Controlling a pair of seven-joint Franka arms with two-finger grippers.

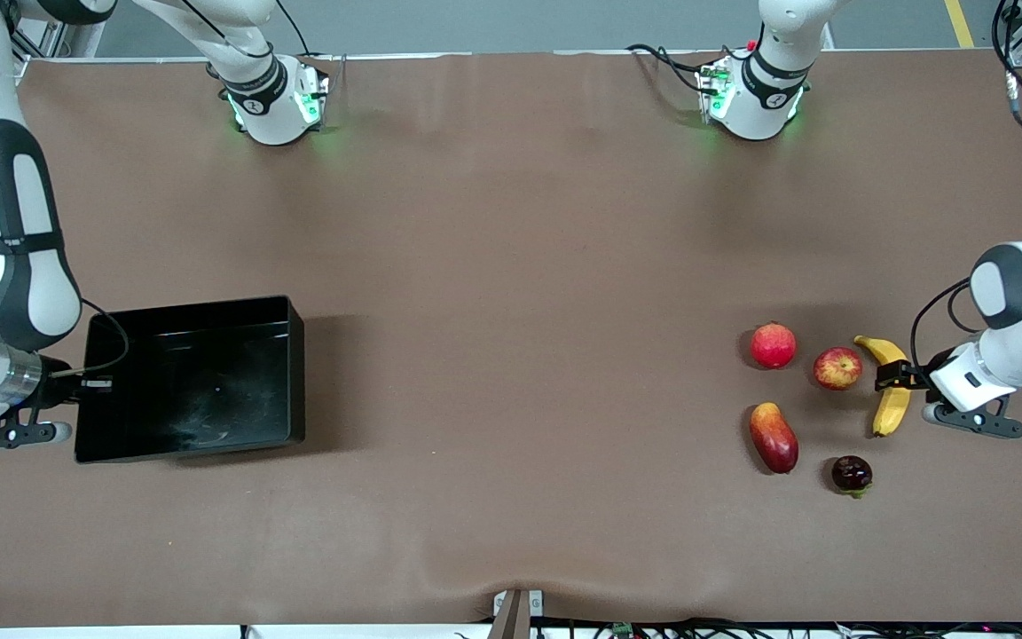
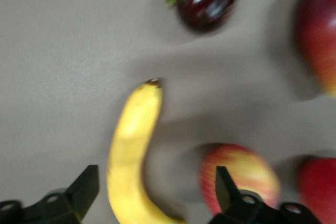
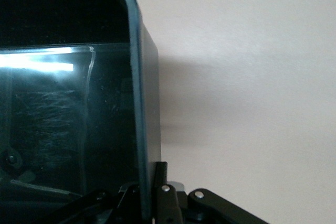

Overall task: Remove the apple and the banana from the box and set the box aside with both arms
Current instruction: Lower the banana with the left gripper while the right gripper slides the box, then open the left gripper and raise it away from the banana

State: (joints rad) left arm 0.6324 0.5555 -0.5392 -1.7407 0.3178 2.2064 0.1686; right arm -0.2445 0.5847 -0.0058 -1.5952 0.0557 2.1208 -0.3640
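Resting on the brown tabletop (image 1: 511,355) are five fruits; one box is held up off it. The fruits cluster toward the left arm's end: one banana (image 1: 892,390), one apple (image 1: 837,368) just beside it, one plain red round fruit (image 1: 774,345), one mango (image 1: 774,437) and one dark round fruit (image 1: 852,474) nearest the front camera. The left claw (image 1: 897,377) is spread open, its fingers (image 2: 84,190) well above the banana. The single black box (image 1: 192,382) is toward the right arm's end. The right claw (image 1: 76,383) is clenched on the box's side wall (image 3: 144,129).
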